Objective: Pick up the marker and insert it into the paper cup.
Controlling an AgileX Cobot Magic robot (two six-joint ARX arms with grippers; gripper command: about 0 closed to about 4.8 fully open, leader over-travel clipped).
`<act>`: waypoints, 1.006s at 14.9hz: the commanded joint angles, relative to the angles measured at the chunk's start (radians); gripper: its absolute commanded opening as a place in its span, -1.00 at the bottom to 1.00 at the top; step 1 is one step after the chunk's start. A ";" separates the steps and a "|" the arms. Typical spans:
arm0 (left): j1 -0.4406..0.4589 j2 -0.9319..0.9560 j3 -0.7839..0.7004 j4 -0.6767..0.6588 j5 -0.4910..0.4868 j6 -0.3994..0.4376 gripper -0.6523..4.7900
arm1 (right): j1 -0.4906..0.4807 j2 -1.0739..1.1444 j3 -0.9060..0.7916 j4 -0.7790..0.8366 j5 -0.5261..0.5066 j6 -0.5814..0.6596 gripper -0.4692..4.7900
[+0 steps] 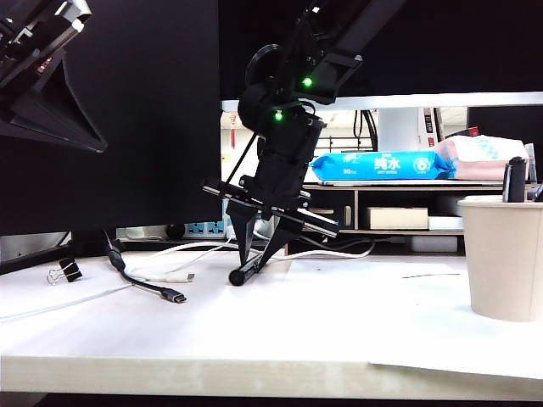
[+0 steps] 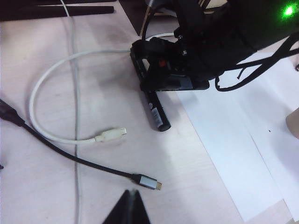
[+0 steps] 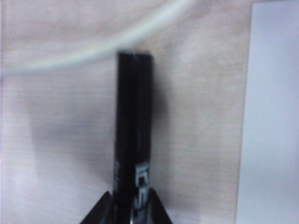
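The black marker (image 1: 244,272) lies on the table with white lettering on its barrel (image 3: 135,130). My right gripper (image 1: 254,261) reaches down over it, and in the right wrist view its two fingers press against either side of the barrel (image 3: 132,207). Seen from the left wrist, the marker (image 2: 157,112) sticks out from under the right gripper's body (image 2: 168,77). The beige paper cup (image 1: 505,254) stands at the table's right edge with a dark stick-like thing (image 1: 513,180) in it. My left gripper (image 2: 133,195) hovers shut and empty above the cables.
A white cable with its plug (image 2: 110,135) and a black cable with a metal plug (image 2: 147,182) curl left of the marker. A binder clip (image 1: 64,271) lies far left. A white paper sheet (image 2: 243,154) covers the table's right. A shelf with tissue packs (image 1: 382,165) stands behind.
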 commanded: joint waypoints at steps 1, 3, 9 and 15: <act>0.001 -0.003 0.003 0.007 0.005 0.004 -0.78 | 0.002 -0.002 0.004 0.010 0.006 -0.007 -0.43; 0.001 -0.003 0.003 0.007 0.005 0.004 -0.78 | 0.002 -0.002 0.004 0.010 0.006 -0.007 -0.44; 0.001 -0.003 0.003 0.007 0.004 0.004 -0.78 | 0.002 -0.002 0.004 0.010 0.006 -0.026 -0.62; 0.001 -0.003 0.003 0.005 0.004 0.004 -0.78 | 0.002 -0.005 0.005 0.007 -0.054 -0.061 -0.62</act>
